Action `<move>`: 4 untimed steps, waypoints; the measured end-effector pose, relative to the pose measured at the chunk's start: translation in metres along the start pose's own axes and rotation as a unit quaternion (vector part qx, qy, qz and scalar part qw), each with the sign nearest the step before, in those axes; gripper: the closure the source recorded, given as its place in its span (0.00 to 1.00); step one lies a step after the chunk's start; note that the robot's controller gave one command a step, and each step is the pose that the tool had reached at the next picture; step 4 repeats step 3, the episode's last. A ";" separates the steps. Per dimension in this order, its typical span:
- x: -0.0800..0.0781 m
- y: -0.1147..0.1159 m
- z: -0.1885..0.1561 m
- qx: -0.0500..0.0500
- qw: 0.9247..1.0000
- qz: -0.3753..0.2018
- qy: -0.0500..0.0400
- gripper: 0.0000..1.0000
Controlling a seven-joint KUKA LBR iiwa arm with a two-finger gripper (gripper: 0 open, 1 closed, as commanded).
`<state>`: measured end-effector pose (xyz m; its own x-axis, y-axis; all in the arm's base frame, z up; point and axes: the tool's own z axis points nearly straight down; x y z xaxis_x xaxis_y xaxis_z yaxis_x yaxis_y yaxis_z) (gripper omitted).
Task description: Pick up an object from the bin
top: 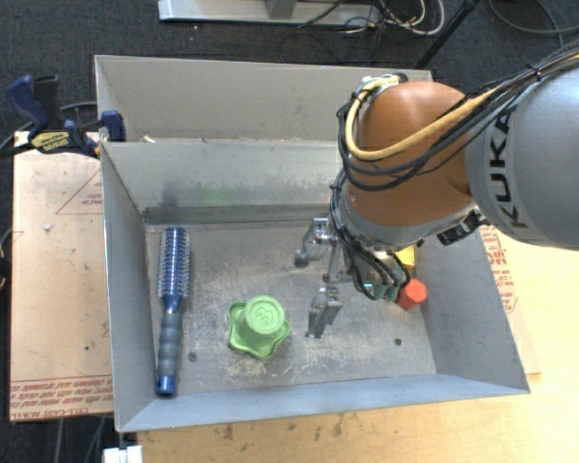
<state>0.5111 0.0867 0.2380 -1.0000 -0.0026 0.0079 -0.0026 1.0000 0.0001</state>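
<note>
Gripper (318, 280) spread open, nothing held, 2 fingers over bare floor mid-bin (222, 172). Green cup (259, 327) just beside, near front edge. Fingers best centred over it before being closed.

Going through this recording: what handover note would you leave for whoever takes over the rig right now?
Hand: open, nothing between its fingers, over bare floor right of the bin's middle.
Things: green cup-shaped piece just left of the hand, near the front wall; blue hairbrush along the left wall; orange-and-yellow piece partly hidden under the arm.
Done: nothing picked yet.
Left: close on one thing and lift it out.
</note>
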 end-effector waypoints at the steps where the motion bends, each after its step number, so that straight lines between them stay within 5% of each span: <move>1: -0.009 0.041 0.135 0.000 1.000 -0.027 0.000 0.00; 2: -0.011 0.040 0.130 -0.001 1.000 -0.024 -0.005 1.00; 3: -0.008 0.018 0.030 0.000 0.996 -0.086 -0.008 1.00; 4: -0.008 0.018 0.030 0.000 0.996 -0.086 -0.008 1.00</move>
